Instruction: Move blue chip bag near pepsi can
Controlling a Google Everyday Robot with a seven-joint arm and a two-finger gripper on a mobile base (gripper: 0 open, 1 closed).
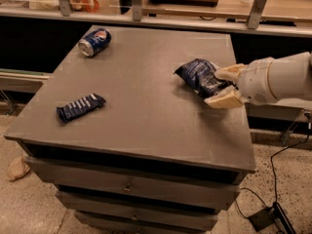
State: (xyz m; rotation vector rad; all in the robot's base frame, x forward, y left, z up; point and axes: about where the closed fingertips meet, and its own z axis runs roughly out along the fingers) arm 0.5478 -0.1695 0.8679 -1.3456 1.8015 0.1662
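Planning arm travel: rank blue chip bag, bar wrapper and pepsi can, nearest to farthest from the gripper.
From the gripper on the right of the table:
1. blue chip bag, right at it.
2. bar wrapper, front left.
3. pepsi can, far left corner.

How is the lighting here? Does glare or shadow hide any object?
Camera view: even light, dull sheen on the table, no object hidden; soft shadow under the gripper at the blue chip bag, right side; the pepsi can, far left, has a small glint on its silver end.

Soft shadow under gripper [213, 87], far right
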